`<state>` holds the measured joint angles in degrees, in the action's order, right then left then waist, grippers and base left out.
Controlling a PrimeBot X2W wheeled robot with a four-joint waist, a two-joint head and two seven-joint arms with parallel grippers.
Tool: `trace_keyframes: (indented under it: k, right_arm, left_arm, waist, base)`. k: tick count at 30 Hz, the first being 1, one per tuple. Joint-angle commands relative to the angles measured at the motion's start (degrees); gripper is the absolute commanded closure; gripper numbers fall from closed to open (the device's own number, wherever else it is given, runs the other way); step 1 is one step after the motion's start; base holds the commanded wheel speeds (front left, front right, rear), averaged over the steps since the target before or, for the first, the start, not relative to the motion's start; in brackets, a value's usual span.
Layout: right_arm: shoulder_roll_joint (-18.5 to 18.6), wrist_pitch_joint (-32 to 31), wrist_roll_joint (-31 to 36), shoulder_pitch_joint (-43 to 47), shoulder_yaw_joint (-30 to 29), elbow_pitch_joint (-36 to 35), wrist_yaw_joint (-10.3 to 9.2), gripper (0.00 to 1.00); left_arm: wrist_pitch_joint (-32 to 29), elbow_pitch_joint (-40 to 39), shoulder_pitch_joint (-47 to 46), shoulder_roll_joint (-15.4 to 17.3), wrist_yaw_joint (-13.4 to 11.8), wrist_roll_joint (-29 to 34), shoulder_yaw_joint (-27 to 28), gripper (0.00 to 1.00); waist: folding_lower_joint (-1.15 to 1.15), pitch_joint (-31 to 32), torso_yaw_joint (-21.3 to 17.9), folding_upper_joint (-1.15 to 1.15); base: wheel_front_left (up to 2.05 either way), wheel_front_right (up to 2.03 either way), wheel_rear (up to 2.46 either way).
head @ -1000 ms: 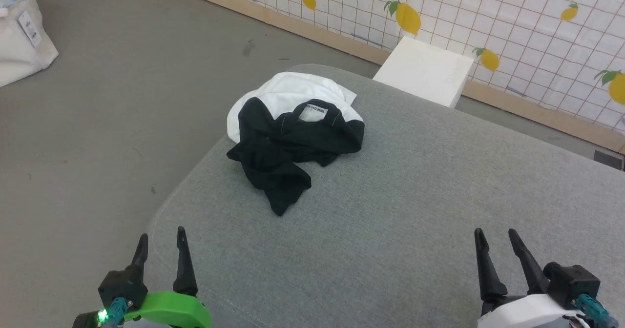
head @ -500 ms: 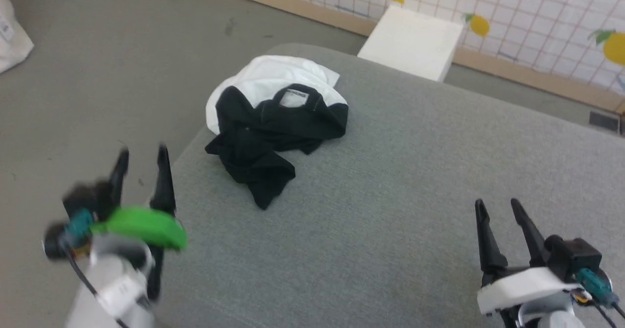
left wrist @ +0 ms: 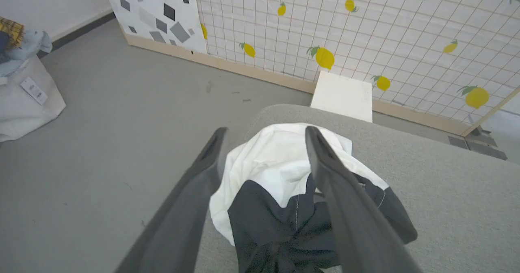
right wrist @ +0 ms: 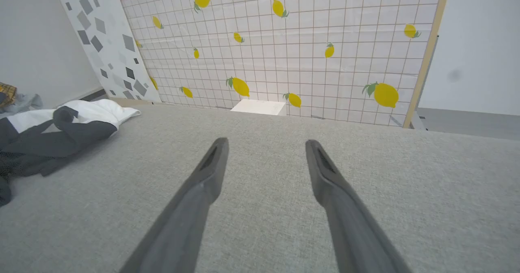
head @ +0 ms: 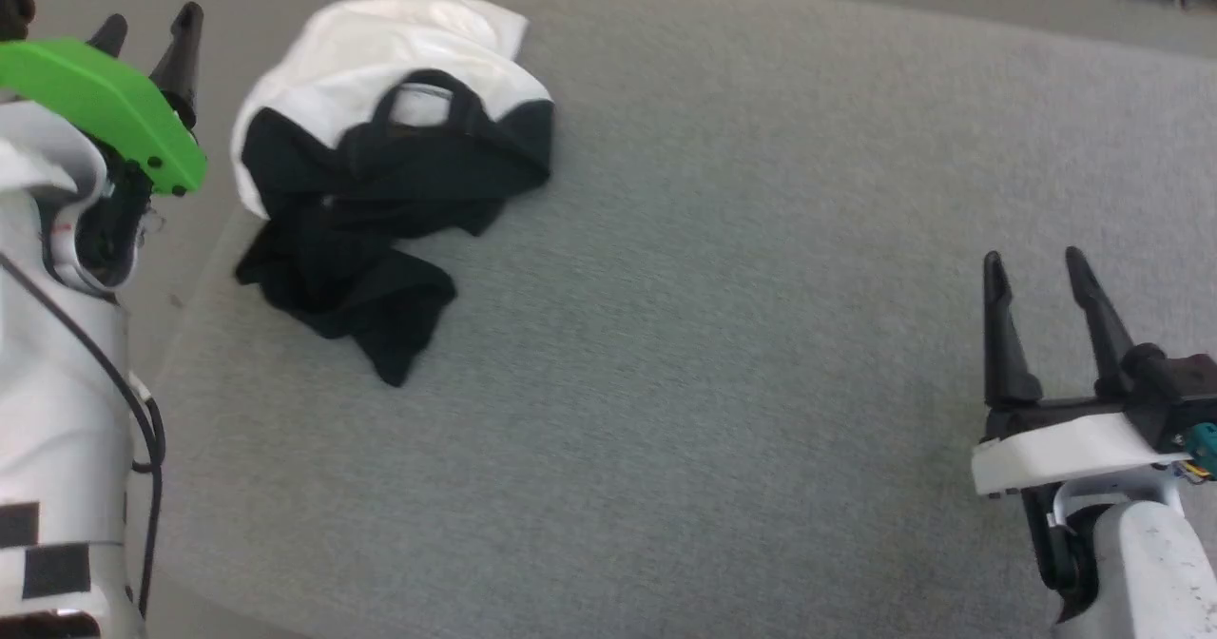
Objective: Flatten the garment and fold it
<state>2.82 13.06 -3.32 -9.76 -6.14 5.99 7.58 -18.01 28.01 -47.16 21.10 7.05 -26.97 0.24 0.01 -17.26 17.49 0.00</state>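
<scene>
Garment first, but start at the left gripper [head: 149,21]. Its two dark fingers stand wide apart with nothing between them, held up off the left side of the counter [head: 713,335] and aimed at the heap. Looking along those fingers, the cloth lies just beyond and below the tips, untouched. The right gripper [head: 1034,268] is spread and empty too, hovering over bare grey cover well apart from the shirt.

The garment [head: 380,164] sits bunched near the counter's far left corner. Its white body [head: 380,40] is on the far side and seems to lap over the rim. The black sleeves [head: 361,192] twist across the near side, with one sleeve end [head: 395,335] trailing toward the robot. The collar [head: 423,75] and its small label [head: 415,106] face up in the middle.

From where I stand it looks light, limp and thin. I'd expect it to sag and drag across the weave and not keep any shape, so a single pinch would only lift a rope of cloth. It doesn't look fragile or slippery. The best holds seem to be the loose sleeve end, to draw it clear, or the shoulders either side of the collar, one per gripper, to spread it flat. Grabbing the middle of the knot would likely catch several layers.
</scene>
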Motion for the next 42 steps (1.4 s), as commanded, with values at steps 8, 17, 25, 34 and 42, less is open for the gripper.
trace_keyframes:
  k: [8, 17, 25, 34, 42]
  right_arm:
    - [0.06, -0.70, 1.37, -0.22, -3.82, -2.89, -0.09, 0.00]
    - [0.06, -1.47, 1.93, 0.84, -6.24, -5.65, -0.09, 0.00]
    - [0.06, -1.25, 0.80, 0.95, -5.31, -4.40, -0.09, 0.00]
    - [0.06, -0.18, -1.14, 1.48, -3.94, -0.79, -0.09, 0.00]
    - [0.06, 1.29, -4.07, 3.20, -4.04, 3.75, -0.09, 0.00]
  left_arm:
    - [-17.33, 7.59, -3.70, 0.98, -2.08, -3.58, -1.70, 0.00]
    - [-28.97, 11.54, -0.18, -2.26, -4.43, -6.24, -3.69, 0.17]
    - [-15.02, 6.55, 2.30, -1.57, -0.35, -6.61, -4.20, 1.00]
    - [0.40, -0.94, -5.19, 3.26, 0.41, -4.02, -11.98, 1.00]
    - [5.95, -8.71, -16.35, 6.11, 0.43, -3.29, -23.84, 1.00]
  waist:
    - [-0.01, -13.90, -9.87, 0.00]
    - [-0.01, -15.23, -8.88, 0.00]
    - [-0.01, -12.03, -7.27, 0.00]
    - [-0.01, -3.38, -6.69, 0.00]
    - [-0.01, 3.53, -10.38, 0.00]
  base:
    - [0.00, 0.00, 0.00]
    - [0.00, 0.00, 0.00]
    - [0.00, 0.00, 0.00]
    - [0.00, 0.00, 0.00]
    - [0.00, 0.00, 0.00]
